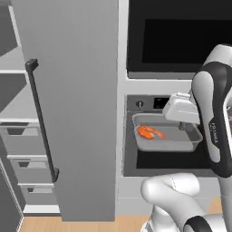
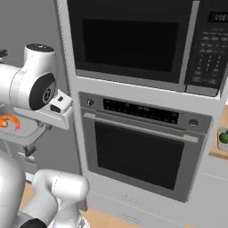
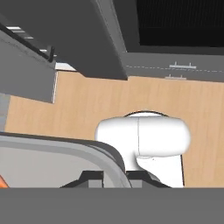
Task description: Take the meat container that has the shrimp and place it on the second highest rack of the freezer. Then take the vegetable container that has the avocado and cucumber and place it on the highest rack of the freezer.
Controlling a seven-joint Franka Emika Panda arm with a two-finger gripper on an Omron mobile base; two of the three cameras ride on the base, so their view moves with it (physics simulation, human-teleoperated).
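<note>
The meat container (image 1: 174,144) is a shallow grey tray with the orange-pink shrimp (image 1: 148,132) lying in its left part. It hangs in the air in front of the black oven. My gripper (image 1: 186,125) is shut on the tray's right rim. In the hand view that rim (image 3: 65,146) runs between my fingertips (image 3: 92,180). The right base view shows the shrimp (image 2: 9,121) in the tray (image 2: 24,133) at the far left. The freezer door (image 1: 72,113) stands open left of the tray. Behind it lie the highest rack (image 1: 12,67) and the second highest rack (image 1: 18,113). A green avocado (image 2: 224,138) sits at the right edge.
Grey drawers (image 1: 25,140) fill the freezer below the racks. The dark bar handle (image 1: 41,122) on the closed door beside the open freezer juts toward me. The oven (image 2: 142,147) and the microwave (image 2: 133,40) stand right of the freezer. Wooden floor (image 3: 87,105) lies below the hand.
</note>
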